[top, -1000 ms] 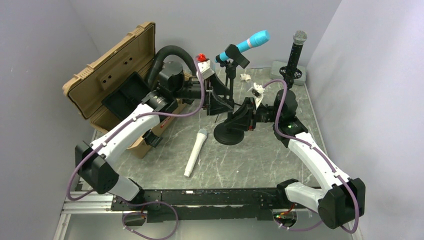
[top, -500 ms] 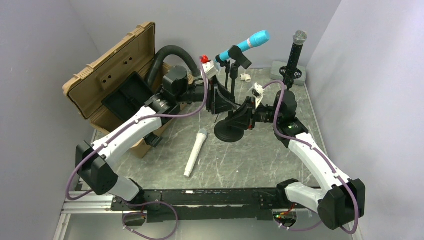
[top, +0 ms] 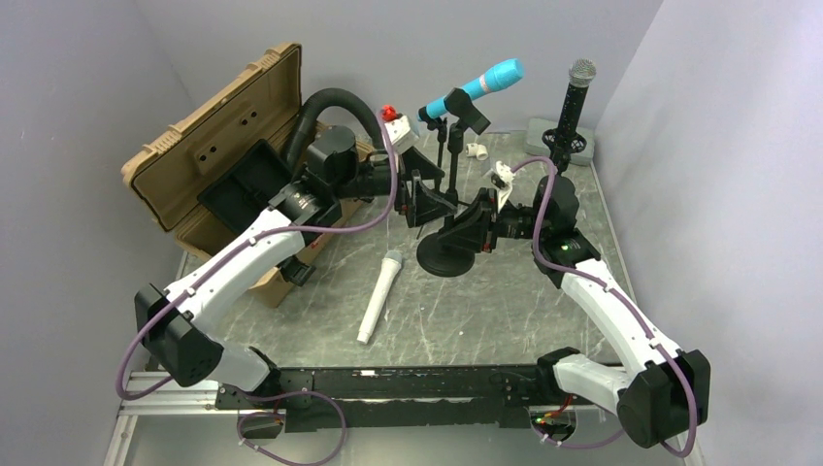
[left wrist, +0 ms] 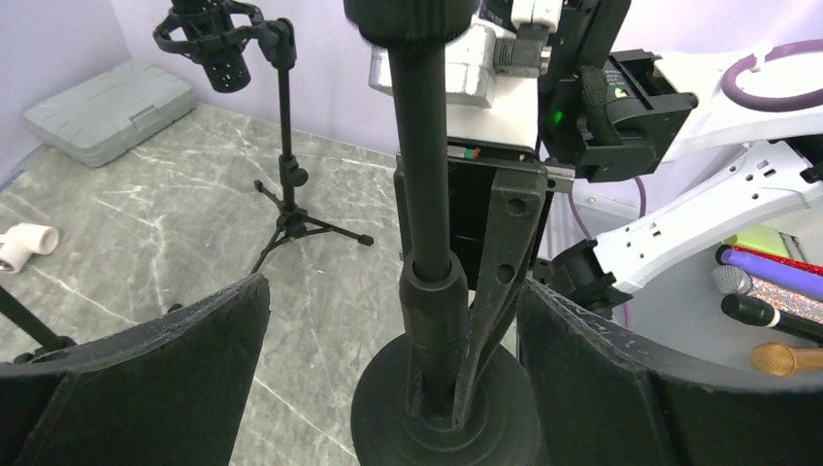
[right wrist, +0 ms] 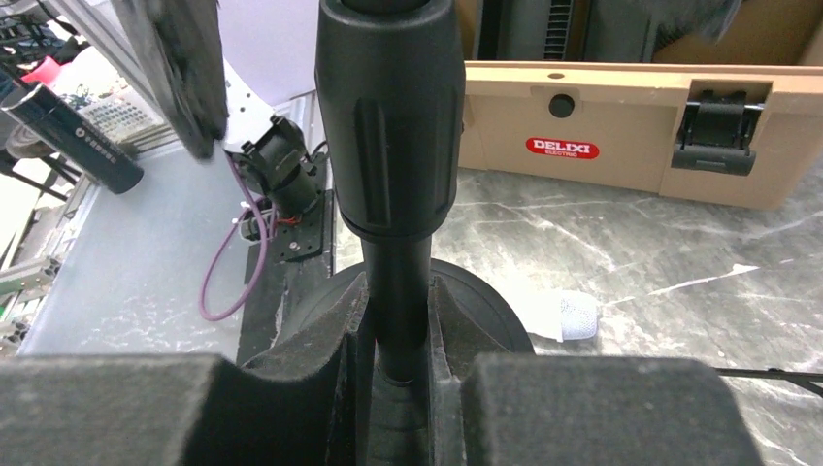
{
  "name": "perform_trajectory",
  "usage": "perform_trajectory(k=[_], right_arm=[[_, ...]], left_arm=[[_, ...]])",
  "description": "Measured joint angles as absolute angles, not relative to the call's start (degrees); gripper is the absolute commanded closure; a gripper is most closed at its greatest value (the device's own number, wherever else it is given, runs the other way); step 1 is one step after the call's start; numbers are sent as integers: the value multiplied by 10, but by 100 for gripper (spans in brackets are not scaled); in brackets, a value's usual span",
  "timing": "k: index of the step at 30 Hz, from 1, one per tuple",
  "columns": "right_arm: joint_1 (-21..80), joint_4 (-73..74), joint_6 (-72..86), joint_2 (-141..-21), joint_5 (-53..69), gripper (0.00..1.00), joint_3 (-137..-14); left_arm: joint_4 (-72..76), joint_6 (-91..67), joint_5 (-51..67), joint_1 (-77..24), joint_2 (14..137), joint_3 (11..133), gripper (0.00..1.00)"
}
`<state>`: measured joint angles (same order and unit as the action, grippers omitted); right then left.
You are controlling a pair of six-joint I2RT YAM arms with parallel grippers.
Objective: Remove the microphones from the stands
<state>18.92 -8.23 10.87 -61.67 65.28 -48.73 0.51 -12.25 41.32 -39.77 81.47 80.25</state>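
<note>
The clip atop a black stand with a round base is empty; a blue microphone sits tilted on another stand behind it. My right gripper is shut on the round-base stand's pole well above the base; in the right wrist view the pole is clamped by my gripper. My left gripper is open, level with the upper pole. In the left wrist view the pole stands between its wide-open fingers, untouched, and the gripper is empty. The microphone is out of both wrist views.
A white microphone lies on the table in front of the base. A black microphone on a tripod stand is at the back right, near a grey box. An open tan case stands at the left. A white pipe fitting lies behind.
My left arm swung a little towards the stand and back, its gripper staying open around the upper pole. My right gripper has kept its hold on the pole.
</note>
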Motion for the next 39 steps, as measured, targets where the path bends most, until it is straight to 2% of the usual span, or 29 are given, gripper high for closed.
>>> perform_trajectory(k=[16, 18, 21, 29, 31, 32, 39], right_arm=[[189, -82, 100, -616, 680, 100, -481], [189, -82, 100, -617, 681, 100, -481], [189, -78, 96, -617, 681, 100, -481], [186, -50, 92, -618, 664, 100, -481], [184, -51, 83, -618, 648, 100, -480], [183, -53, 75, -618, 644, 100, -479], [181, -59, 73, -618, 649, 100, -471]], left_arm=[[-54, -58, 407, -388, 856, 1014, 1], [-53, -59, 407, -388, 878, 1036, 5], [-51, -72, 410, -387, 909, 1057, 16], [-46, -119, 441, -389, 945, 1065, 82], [-44, -148, 456, -392, 943, 1063, 96], [-37, -160, 458, -395, 939, 1057, 100], [53, -193, 459, -388, 881, 905, 100]])
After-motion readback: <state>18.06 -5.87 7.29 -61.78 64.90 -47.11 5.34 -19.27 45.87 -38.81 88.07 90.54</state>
